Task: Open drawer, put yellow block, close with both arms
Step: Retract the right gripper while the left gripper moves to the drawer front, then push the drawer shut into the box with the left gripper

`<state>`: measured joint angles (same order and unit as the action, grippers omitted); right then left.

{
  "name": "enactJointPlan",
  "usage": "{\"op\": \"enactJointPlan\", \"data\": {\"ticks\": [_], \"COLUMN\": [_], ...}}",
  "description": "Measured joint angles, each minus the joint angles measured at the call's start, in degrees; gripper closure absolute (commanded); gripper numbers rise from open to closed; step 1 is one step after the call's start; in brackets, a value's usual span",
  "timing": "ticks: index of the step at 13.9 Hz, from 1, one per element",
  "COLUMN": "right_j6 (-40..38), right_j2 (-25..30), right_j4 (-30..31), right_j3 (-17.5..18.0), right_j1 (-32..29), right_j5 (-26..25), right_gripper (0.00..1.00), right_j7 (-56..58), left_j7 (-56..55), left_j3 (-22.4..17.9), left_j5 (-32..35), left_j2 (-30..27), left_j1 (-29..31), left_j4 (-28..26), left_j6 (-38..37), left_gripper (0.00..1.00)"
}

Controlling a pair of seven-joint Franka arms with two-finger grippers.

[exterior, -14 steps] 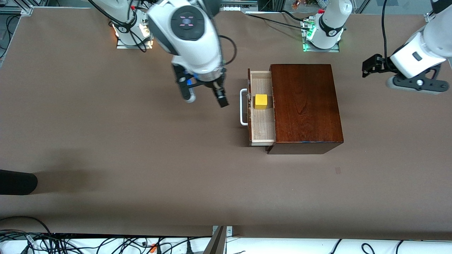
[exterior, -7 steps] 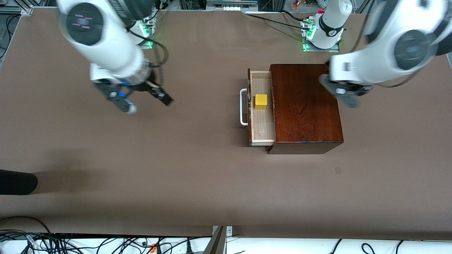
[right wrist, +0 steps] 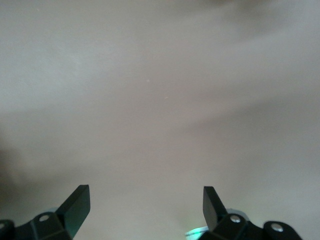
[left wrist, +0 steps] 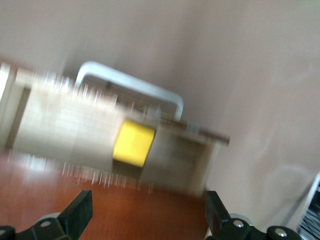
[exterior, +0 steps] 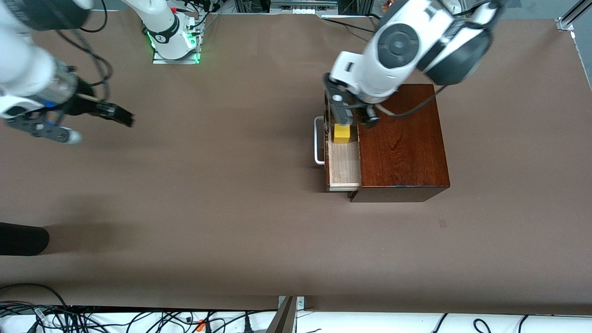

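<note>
The drawer (exterior: 343,164) stands pulled out of the dark mahogany box (exterior: 400,141), its white handle (exterior: 318,141) toward the right arm's end. The yellow block (exterior: 342,133) lies in the tray; it also shows in the left wrist view (left wrist: 133,143) with the handle (left wrist: 131,82). My left gripper (exterior: 354,118) is open and empty, over the box's edge and the open drawer, just above the block. My right gripper (exterior: 95,122) is open and empty, over bare table at the right arm's end; its wrist view (right wrist: 146,202) shows tabletop and a bit of something green-lit at the bottom edge.
A black rounded object (exterior: 21,239) pokes in at the table edge near the front camera, at the right arm's end. Cables (exterior: 138,319) lie along the front edge. The arm bases (exterior: 172,39) stand at the table's top edge.
My left arm has swung from the table's end over the box to the open drawer. My right arm has drawn back from the drawer to its own end of the table. Drawer and block unmoved.
</note>
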<state>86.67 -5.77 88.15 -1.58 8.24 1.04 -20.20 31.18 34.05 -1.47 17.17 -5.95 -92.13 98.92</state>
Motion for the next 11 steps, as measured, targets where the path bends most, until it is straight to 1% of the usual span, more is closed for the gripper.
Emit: {"op": "enactJointPlan", "data": {"ticks": [2,4,5,8,11], "right_j6": [0.1,0.2,0.2,0.3,0.3], "right_j2": [0.4,0.4,0.4,0.6,0.6], "right_j4": [0.5,0.5,0.5,0.5,0.5], "right_j3": [-3.2,-5.8,-6.5,-7.1,-7.0], "right_j1": [-1.2,-1.9,-2.2,-2.4,-2.3], "right_j5": [0.0,-0.1,-0.7,-2.4,-2.4], "right_gripper": [0.00,0.00,0.00,0.00,0.00], "right_j7": [9.5,17.0,19.4,21.8,21.8], "left_j7": [2.6,4.2,4.3,4.4,4.4], "left_j3": [0.3,0.3,0.4,0.4,0.4], "left_j5": [1.5,5.8,8.0,14.9,19.8], "left_j2": [3.3,7.1,9.0,14.1,17.2], "left_j1": [-2.6,-5.2,-6.5,-9.7,-10.6], "left_j4": [-0.1,-0.1,-0.1,-0.2,-0.2], "left_j6": [7.0,12.3,14.3,18.7,19.6], "left_gripper": [0.00,0.00,0.00,0.00,0.00]}}
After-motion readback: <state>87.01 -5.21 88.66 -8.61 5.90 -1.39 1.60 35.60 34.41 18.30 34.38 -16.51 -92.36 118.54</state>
